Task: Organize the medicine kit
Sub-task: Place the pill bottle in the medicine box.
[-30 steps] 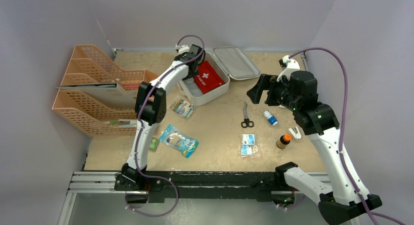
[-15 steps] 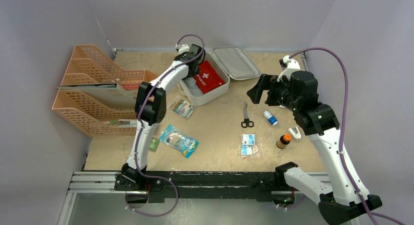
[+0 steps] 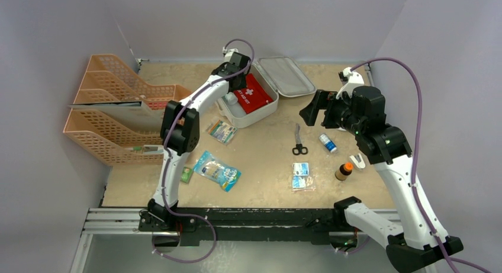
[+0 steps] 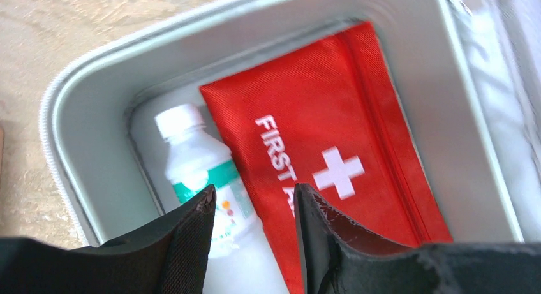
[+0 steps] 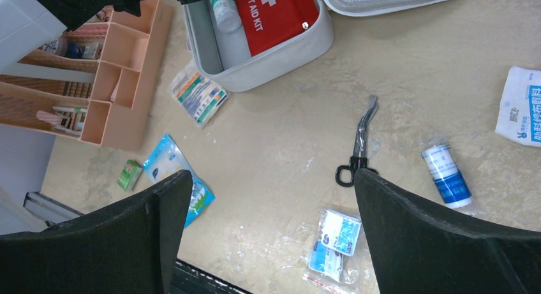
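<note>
Table point(image 5: 287, 134) bears medicine kit point(image 5: 268, 67); pouch point(image 5: 281, 16) inside reads "FIRST AID KIT".

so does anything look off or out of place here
Nothing looks spilled or damaged. The medicine kit is open, holding a white bottle and a red pouch; scissors, a blue-and-white bottle and a brown bottle sit loose on the table outside it.

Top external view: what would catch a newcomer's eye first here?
The open medicine kit sits at back centre, with a bright red first-aid pouch and a white bottle side by side inside. The left claw hangs open just above them. Scissors and packets lie scattered nearer the arms; orange mesh trays stand at left.
</note>
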